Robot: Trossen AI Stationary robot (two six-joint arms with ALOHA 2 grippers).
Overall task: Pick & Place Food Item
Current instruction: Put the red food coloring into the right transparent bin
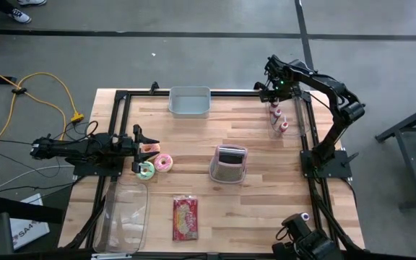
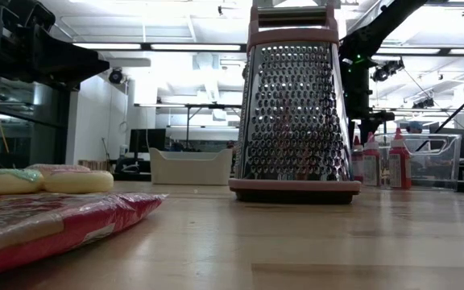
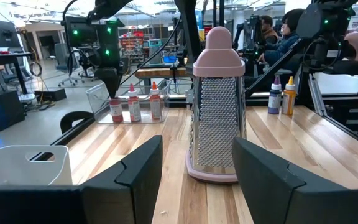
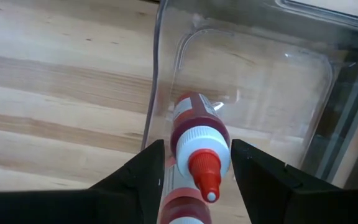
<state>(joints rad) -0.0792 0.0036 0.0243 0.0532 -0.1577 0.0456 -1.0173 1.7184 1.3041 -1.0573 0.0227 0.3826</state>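
Red-capped sauce bottle [image 4: 194, 146] stands upright between the fingers of the right gripper [image 4: 194, 180], which points down at it near the bench's far right edge. Fingers are spread, a gap showing on each side of the white cap; not pinching it. Bottle is translucent plastic with dark red fill and a tapered red nozzle; label print too small to read. It stands against the inner wall of a clear plastic bin [image 4: 253, 81] with rounded corners. Two more red bottles [image 1: 283, 126] line up beside it along the same edge.

Left gripper [image 1: 141, 142] waits level at the left edge, fingers part open, nothing between them.

Pink-framed metal box grater [image 1: 229, 165] stands mid-bench, perforated steel faces, pink handle and base. Three iced donuts [image 1: 154, 165] lie near the left gripper, one pink, one orange-pink, one with green icing. Flat red snack packet [image 1: 185, 218] lies by the near edge, glossy film, print unreadable. Grey tub [image 1: 190, 102] sits at the far edge, clear tray [image 1: 123, 217] at the near left corner. Bench top [image 1: 258, 209] is pale wood planks.
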